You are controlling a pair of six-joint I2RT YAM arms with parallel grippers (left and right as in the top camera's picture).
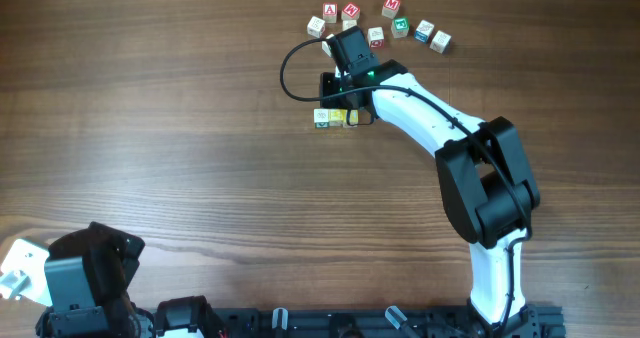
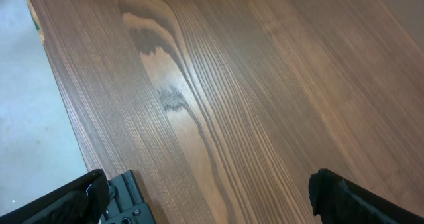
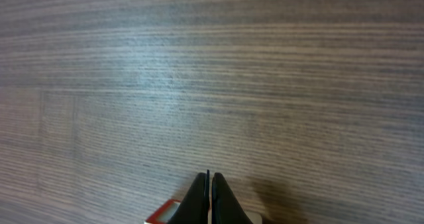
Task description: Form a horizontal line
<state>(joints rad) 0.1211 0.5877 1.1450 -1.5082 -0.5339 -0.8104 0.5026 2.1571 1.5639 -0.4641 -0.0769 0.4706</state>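
Observation:
The horizontal line (image 1: 337,118) is a short row of touching cubes near the centre, slightly towards the back: a white cube with a green mark (image 1: 322,118) at its left end, then yellow cubes (image 1: 345,117). My right gripper (image 1: 338,90) hangs just behind the row. In the right wrist view its fingers (image 3: 210,179) are pressed together with nothing between them, over a red-edged cube face (image 3: 167,215) at the bottom edge. My left gripper (image 2: 212,197) is open and empty over bare wood at the front left.
A loose cluster of red-, green- and blue-lettered white cubes (image 1: 376,23) lies behind the right gripper near the far edge. The left arm (image 1: 85,278) sits at the front left corner. The table's left edge (image 2: 63,111) shows in the left wrist view.

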